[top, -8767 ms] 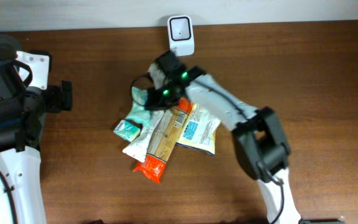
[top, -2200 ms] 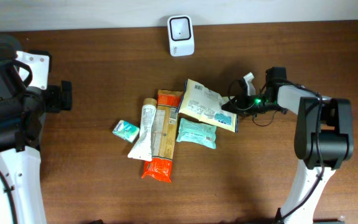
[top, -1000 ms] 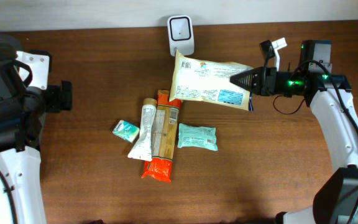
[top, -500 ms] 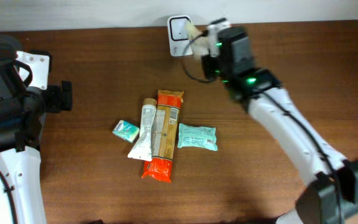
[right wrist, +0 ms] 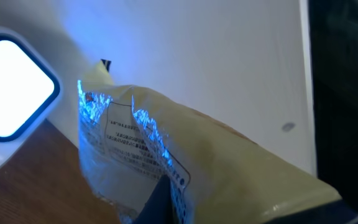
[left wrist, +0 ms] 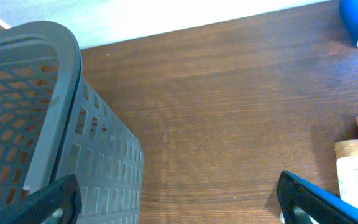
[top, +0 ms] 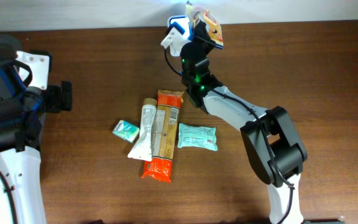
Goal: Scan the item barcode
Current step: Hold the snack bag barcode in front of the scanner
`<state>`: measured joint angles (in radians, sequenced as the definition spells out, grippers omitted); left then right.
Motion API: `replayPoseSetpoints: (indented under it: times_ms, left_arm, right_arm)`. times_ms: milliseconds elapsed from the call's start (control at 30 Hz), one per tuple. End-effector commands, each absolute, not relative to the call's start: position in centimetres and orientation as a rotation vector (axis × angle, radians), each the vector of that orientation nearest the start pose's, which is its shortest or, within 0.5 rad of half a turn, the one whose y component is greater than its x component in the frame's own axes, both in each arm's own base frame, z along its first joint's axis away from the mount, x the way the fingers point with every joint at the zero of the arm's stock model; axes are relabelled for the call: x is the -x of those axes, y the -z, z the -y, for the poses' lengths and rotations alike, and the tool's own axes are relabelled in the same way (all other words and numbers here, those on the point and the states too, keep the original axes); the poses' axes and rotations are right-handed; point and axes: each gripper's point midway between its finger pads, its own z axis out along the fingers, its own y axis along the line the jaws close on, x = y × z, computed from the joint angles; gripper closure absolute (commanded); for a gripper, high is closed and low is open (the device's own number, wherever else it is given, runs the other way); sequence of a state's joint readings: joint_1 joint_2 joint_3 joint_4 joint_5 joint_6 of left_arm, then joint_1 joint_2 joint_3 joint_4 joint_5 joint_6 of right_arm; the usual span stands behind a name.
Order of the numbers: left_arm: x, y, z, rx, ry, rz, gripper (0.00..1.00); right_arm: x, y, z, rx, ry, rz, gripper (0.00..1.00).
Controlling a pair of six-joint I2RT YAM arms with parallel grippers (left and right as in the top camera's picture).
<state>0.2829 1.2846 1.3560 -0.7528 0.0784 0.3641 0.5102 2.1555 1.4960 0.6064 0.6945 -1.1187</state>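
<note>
My right gripper (right wrist: 161, 202) is pressed together on the cream pouch (right wrist: 185, 168) and pinches it at its lower edge. I hold the pouch lifted, above the far edge of the table (top: 328, 81), just beside the white scanner (top: 175, 32), on its right side. In the right wrist view the window of the scanner is lit white, and a blue light falls on the crinkled end of the pouch, where small black print is visible. I think the printed side is turned toward the scanner, but from these views I cannot tell if the barcode itself is in the light.

My left gripper (left wrist: 178, 182) is spread wide and holds nothing. It hangs over the bare wood at the left side of the table, next to the grey basket (left wrist: 42, 118).

The other items lie together in the middle of the table, well apart from the scanner:
- a small teal packet (top: 126, 129) on the left
- a white tube (top: 143, 129), touching a brown bar (top: 164, 127)
- a light green wipes pack (top: 197, 137) on the right
</note>
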Motion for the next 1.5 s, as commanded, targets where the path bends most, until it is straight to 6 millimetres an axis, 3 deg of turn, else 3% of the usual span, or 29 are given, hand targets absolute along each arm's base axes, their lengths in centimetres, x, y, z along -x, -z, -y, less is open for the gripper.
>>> replayPoseSetpoints:
  times_ms: [0, 200, 533, 700, 1067, 1333, 1467]
  left_arm:
    - [-36.6, -29.1, -9.2, -0.153, -0.259, -2.251, 0.01]
    - [-36.6, -29.1, -9.2, -0.153, -0.259, -2.251, 0.01]
    - [-36.6, -29.1, -9.2, -0.153, -0.259, -2.251, 0.01]
    - [-36.6, -29.1, -9.2, -0.153, -0.259, -2.251, 0.01]
    - [-36.6, -29.2, -9.2, -0.153, -0.259, -2.251, 0.01]
    - [-36.6, -29.1, -9.2, -0.153, -0.259, -2.251, 0.01]
    - [-36.6, -29.1, -9.2, -0.153, -0.259, -2.251, 0.01]
  right_arm:
    - [-58.2, -24.0, -20.7, 0.846, 1.053, -1.420, 0.96]
    - [-58.4, -25.0, -22.1, 0.925, 1.052, -1.333, 0.96]
    - [-59.0, -22.3, -23.8, 1.104, 1.096, -1.243, 0.96]
    - [-59.1, -22.2, -24.1, 1.119, 1.106, -1.215, 0.96]
    - [-59.2, -24.0, -23.9, 1.125, 1.168, -1.117, 0.96]
    - [-60.5, -23.9, -20.6, 1.103, 1.204, -1.151, 0.96]
    - [-59.9, -25.1, -21.3, 1.069, 1.201, -1.148, 0.96]
